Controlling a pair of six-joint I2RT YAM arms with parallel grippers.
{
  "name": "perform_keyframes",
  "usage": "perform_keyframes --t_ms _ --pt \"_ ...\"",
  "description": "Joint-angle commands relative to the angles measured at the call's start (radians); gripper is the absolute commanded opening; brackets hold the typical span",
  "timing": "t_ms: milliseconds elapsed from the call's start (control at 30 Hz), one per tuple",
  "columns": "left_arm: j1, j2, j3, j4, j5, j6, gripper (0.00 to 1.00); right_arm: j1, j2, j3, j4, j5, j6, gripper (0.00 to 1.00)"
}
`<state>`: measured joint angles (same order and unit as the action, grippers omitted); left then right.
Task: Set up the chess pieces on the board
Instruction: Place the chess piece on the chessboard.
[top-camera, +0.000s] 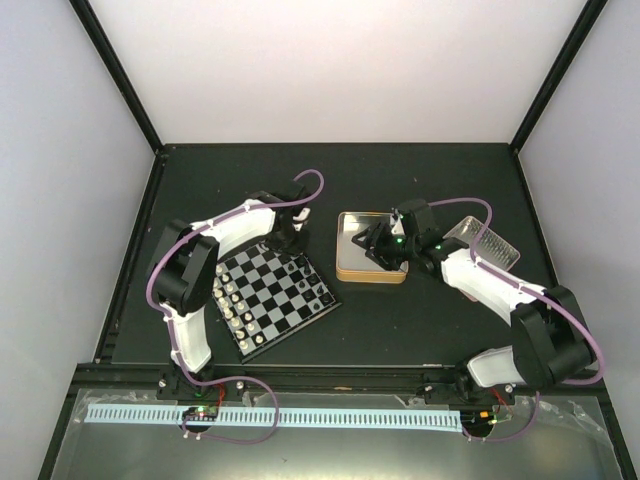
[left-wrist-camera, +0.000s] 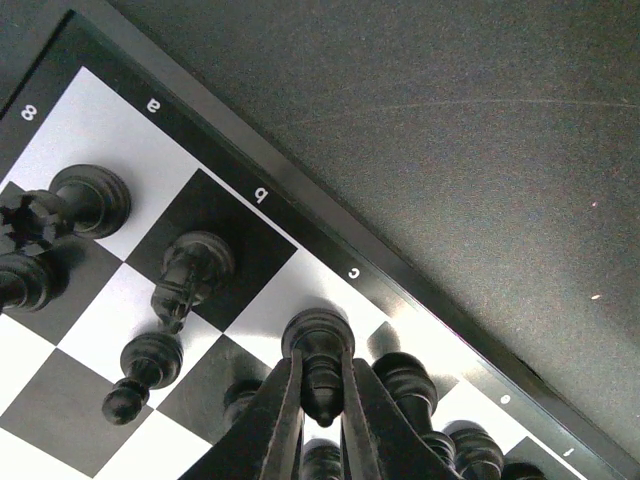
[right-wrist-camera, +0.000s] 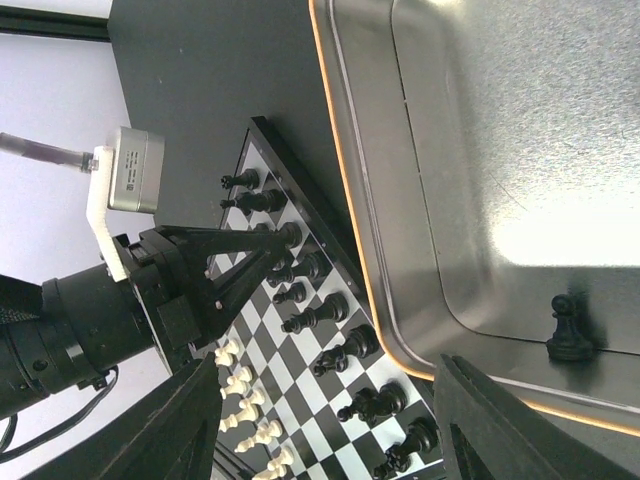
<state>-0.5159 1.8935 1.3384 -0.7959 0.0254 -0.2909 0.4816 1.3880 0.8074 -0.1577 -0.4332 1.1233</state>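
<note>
Black chess piece (left-wrist-camera: 318, 338): upright, pinched by its head in your left gripper (left-wrist-camera: 319, 385), base straight beyond the fingertips, at the board's (left-wrist-camera: 207, 150) c-file edge square.

The black table (top-camera: 400, 330) carries the board (top-camera: 275, 297), a gold-rimmed tin (top-camera: 365, 276) and a clear tray (top-camera: 490, 244).

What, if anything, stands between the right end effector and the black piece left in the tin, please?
Nothing visible does. The piece stands alone in a corner of the tin, and the open right end effector hovers over the tin with only bare metal between them.
</note>
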Motion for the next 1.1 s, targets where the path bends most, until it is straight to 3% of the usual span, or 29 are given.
perform_keyframes --t_ms 0,233,600,967,1067 --pt "0.008 0.023 0.026 -0.012 -0.021 0.008 0.11 -0.006 -0.002 0.005 0.020 -0.018 -0.017 0.59" --pt "0.012 0.009 0.030 -0.015 -0.018 0.004 0.19 -0.006 -0.019 0.008 0.011 -0.012 -0.023 0.59" --pt "0.013 -0.091 0.015 -0.014 0.032 -0.013 0.21 -0.006 -0.023 0.060 -0.066 0.055 -0.112 0.59" --pt "0.018 -0.348 -0.082 0.064 0.025 -0.046 0.32 -0.006 0.113 0.297 -0.270 0.137 -0.614 0.61" --pt "0.023 -0.463 -0.143 0.133 0.004 -0.040 0.34 -0.011 0.174 0.375 -0.335 0.152 -0.711 0.71"
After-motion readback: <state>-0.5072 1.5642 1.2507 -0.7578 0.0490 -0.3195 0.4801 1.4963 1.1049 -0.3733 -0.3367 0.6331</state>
